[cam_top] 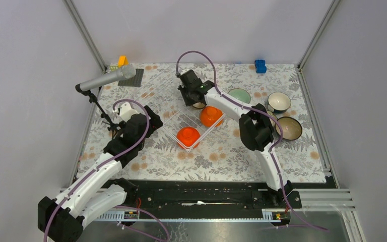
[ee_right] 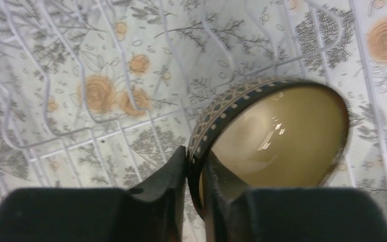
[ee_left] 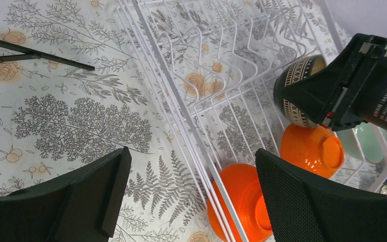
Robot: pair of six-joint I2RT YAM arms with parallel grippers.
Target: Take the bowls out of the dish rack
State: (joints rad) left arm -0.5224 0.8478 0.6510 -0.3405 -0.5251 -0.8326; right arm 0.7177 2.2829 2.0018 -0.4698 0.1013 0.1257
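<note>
The white wire dish rack (cam_top: 174, 126) (ee_left: 181, 101) (ee_right: 55, 141) lies mid-table. Two orange bowls stand upside down in it, one near (cam_top: 188, 136) (ee_left: 242, 201), one further back (cam_top: 211, 116) (ee_left: 312, 148). My right gripper (cam_top: 191, 97) (ee_left: 363, 85) (ee_right: 195, 161) is shut on the rim of a dark patterned bowl (cam_top: 199, 105) (ee_left: 297, 85) (ee_right: 282, 136) with a cream inside, held tilted over the rack's far end. My left gripper (cam_top: 151, 120) (ee_left: 189, 176) hangs wide open over the rack's left edge, holding nothing.
On the table right of the rack stand a mint green bowl (cam_top: 239, 95), a dark bowl with a white inside (cam_top: 278, 101) and a brown bowl (cam_top: 288, 127). A microphone on a stand (cam_top: 106, 79) is at the left. At the back are a dark mat (cam_top: 133, 78) and a blue block (cam_top: 260, 65).
</note>
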